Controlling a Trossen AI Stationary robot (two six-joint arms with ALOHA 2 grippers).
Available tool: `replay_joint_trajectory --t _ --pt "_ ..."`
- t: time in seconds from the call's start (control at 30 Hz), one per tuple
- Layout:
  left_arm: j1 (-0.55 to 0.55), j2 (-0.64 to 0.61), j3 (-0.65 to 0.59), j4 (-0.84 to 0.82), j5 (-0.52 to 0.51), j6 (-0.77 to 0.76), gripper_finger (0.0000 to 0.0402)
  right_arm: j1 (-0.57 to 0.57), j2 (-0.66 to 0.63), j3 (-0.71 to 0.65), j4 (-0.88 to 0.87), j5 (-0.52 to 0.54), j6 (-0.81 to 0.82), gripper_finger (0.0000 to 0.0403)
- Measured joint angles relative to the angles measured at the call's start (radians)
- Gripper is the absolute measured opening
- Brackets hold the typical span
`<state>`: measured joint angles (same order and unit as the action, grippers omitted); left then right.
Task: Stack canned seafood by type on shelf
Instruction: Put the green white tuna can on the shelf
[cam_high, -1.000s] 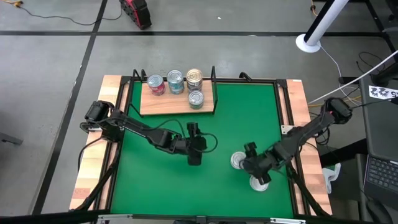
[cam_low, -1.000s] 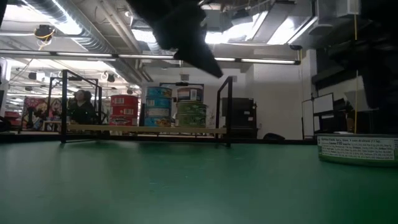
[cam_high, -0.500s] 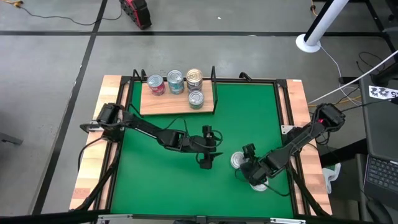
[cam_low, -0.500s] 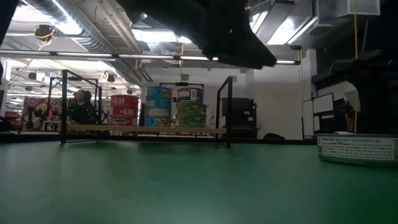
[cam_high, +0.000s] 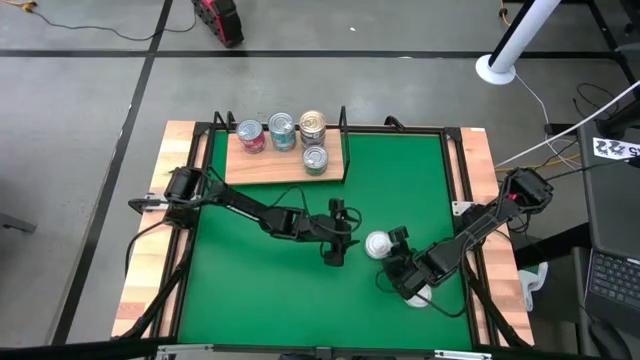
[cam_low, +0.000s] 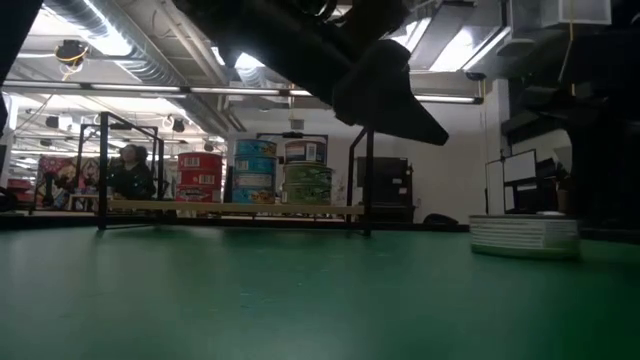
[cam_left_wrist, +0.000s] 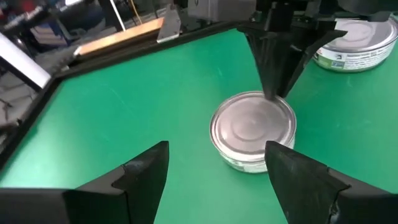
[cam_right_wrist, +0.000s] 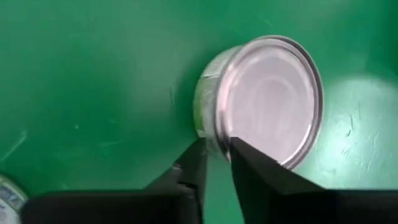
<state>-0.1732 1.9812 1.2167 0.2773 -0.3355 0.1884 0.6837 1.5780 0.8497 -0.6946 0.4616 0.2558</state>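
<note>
A squat silver-lidded tin (cam_high: 377, 244) sits on the green mat (cam_high: 400, 170) right of centre, also seen in the left wrist view as the tin (cam_left_wrist: 252, 129). My right gripper (cam_right_wrist: 217, 152) is closed on its rim. My left gripper (cam_left_wrist: 216, 149) hovers open just left of the tin, touching nothing. A second tin (cam_left_wrist: 356, 45) lies closer to the near edge, partly under my right arm. The wooden shelf (cam_high: 262, 166) at the far edge carries several tins (cam_high: 283, 131), standing on their bases. My right gripper pinches the tin's rim (cam_right_wrist: 219, 142) between its two fingertips (cam_left_wrist: 272, 93), on the edge turned toward the table's right. The fingers come from above, pointing down. The tin's base is on the mat; whether it sits quite level I cannot tell.
The shelf has thin black uprights (cam_low: 367, 180) at its ends. The mat is framed by a black rail and wooden table borders (cam_high: 480, 160). Open mat lies between the shelf and both grippers. A person (cam_low: 128, 172) shows in the room behind.
My right gripper has drawn in over the tin and its fingers have come together on the rim; the tin has shifted slightly toward the far edge. My left gripper has moved toward the table's right, up close to the tin, staying open.
</note>
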Motion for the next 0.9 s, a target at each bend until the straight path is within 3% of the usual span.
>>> replay_joint_trajectory --t 0.2,0.43,0.67,0.9 --pt "0.005 -0.001 0.0 -0.003 0.0 0.039 0.0263 -0.039 -0.001 0.001 0.027 -0.018 -0.002 0.0006" --pt "0.005 -0.001 0.0 -0.005 0.0 0.039 0.0263 -0.101 -0.001 0.001 0.024 -0.035 -0.002 0.0045" --pt "0.005 -0.001 0.0 -0.005 0.0 0.05 0.0263 -0.166 -0.005 0.004 0.028 -0.129 -0.002 0.0077" --pt "0.005 -0.001 0.0 -0.005 0.0 0.053 0.0263 -0.183 -0.003 0.003 0.028 -0.122 -0.001 0.0097"
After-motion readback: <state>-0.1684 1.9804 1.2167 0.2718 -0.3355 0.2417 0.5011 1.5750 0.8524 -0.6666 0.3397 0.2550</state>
